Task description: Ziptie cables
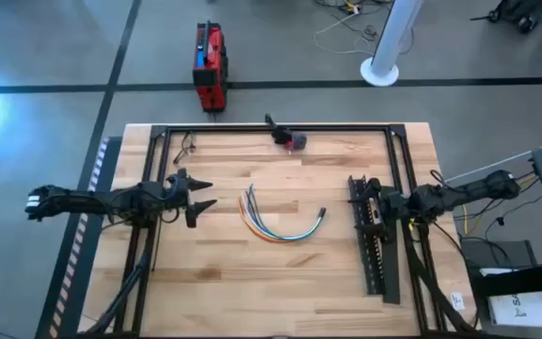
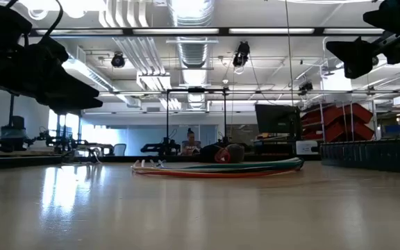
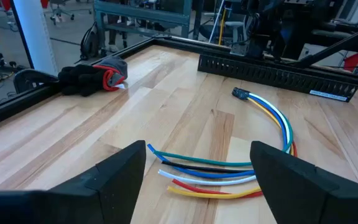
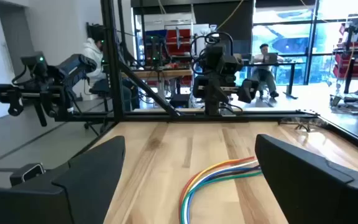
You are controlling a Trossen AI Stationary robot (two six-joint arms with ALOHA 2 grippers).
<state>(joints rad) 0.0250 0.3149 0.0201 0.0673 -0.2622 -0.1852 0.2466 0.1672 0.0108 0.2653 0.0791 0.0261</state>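
Cables (image 1: 280, 219) mid-worktop (image 1: 252, 282), black toothed strip (image 1: 373, 240) to their right; left gripper (image 1: 205, 194) part open and right gripper (image 1: 358, 209) wide open, both empty.

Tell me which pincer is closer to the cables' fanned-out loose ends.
The left pincer. The cables spread their separate tips toward it, while the right pincer faces the end where they join in a dark connector.

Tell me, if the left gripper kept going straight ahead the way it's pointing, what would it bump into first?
Probably the cables. The open left gripper points across the table toward their fanned-out ends, though it hangs above the wood and might pass just over them.
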